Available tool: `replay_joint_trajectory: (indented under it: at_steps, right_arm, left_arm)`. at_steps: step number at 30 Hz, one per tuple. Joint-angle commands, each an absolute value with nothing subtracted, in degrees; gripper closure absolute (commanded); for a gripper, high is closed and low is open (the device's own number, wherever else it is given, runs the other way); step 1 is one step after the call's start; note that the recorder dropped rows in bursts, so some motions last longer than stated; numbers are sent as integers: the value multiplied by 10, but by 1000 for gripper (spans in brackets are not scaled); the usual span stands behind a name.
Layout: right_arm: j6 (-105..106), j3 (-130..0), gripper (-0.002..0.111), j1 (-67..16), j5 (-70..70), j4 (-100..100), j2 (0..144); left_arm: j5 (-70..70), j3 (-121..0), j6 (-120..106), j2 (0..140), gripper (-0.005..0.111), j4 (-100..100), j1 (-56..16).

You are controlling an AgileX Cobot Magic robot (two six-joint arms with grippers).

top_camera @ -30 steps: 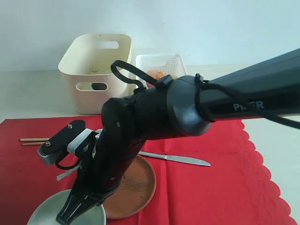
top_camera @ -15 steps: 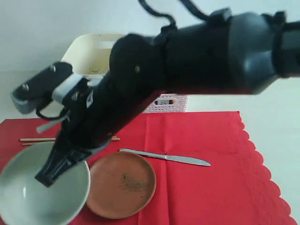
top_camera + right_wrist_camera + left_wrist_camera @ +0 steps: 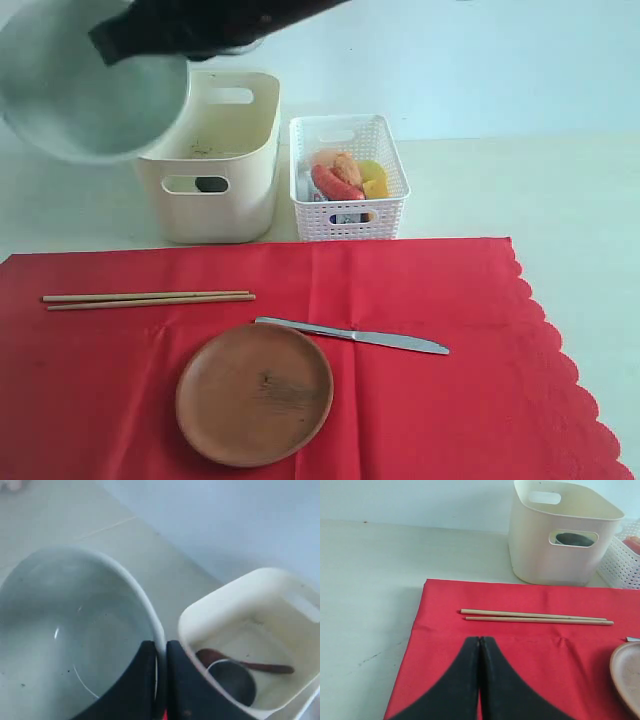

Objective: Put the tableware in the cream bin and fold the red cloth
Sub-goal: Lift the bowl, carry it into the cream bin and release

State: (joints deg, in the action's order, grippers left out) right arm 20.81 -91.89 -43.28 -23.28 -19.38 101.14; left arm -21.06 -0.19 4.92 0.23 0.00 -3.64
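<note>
The pale green bowl hangs high at the back left, just left of the cream bin. My right gripper is shut on its rim; the right wrist view shows the jaws pinching the bowl wall beside the bin. Inside the bin lie a steel cup and a dark wooden spoon. On the red cloth rest the chopsticks, the brown plate and the knife. My left gripper is shut and empty, toward the front, well short of the chopsticks.
A white lattice basket holding foods stands right of the cream bin, close against it. The cloth's scalloped edge runs down the right side. Pale tabletop lies behind and right of the cloth.
The right arm lifted the bowl from the cloth's front left, up and back to beside the cream bin. It no longer covers the plate and chopsticks.
</note>
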Motion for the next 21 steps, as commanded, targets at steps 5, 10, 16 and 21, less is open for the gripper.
replay_joint_trajectory:
  at_steps: [5, 10, 16, 21]
  right_arm:
    - [193, -972, 108, -379, -74, -192, 1097]
    - [193, -972, 108, -378, 51, -192, 1155]
    - [193, -972, 108, -378, 113, -196, 1209]
    - [194, -973, 108, -378, 148, -225, 1246]
  left_arm:
    - [-205, 0, 48, 0, 107, -7, -40]
    - [-205, 0, 48, 0, 107, -7, -40]
    - [-205, 0, 48, 0, 107, -7, -40]
    - [-205, 0, 48, 0, 107, -7, -40]
